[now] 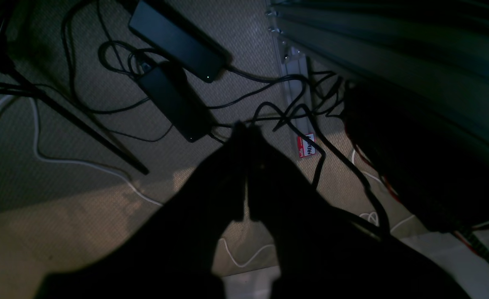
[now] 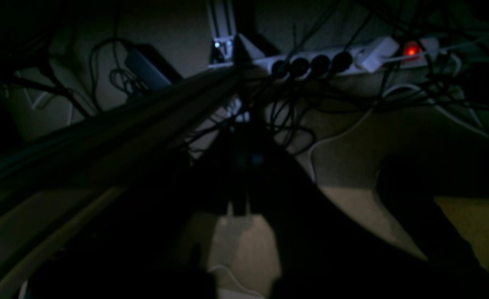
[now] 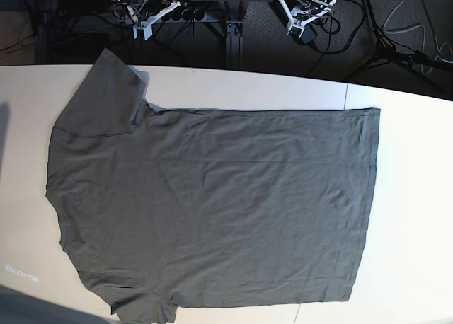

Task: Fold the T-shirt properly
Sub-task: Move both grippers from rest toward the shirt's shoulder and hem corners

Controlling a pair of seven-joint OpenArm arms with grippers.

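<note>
The dark olive-grey T-shirt (image 3: 212, 204) lies spread flat on the white table (image 3: 414, 211). Its collar points left, its hem right, with one sleeve (image 3: 102, 94) at the far left corner and the other at the near edge. Both arms hang behind the table's far edge, apart from the shirt. The left gripper (image 3: 296, 16) is on the base view's right and the right gripper (image 3: 150, 21) on its left. In the left wrist view the left gripper (image 1: 246, 131) is a dark shut silhouette over the floor. The right gripper (image 2: 240, 137) looks the same, holding nothing.
Under the grippers is carpet with tangled cables, two black power adapters (image 1: 178, 41) and a white power strip (image 2: 331, 60). A metal frame post (image 3: 233, 27) stands behind the table's middle. A tripod leg (image 3: 396, 51) crosses at the back right.
</note>
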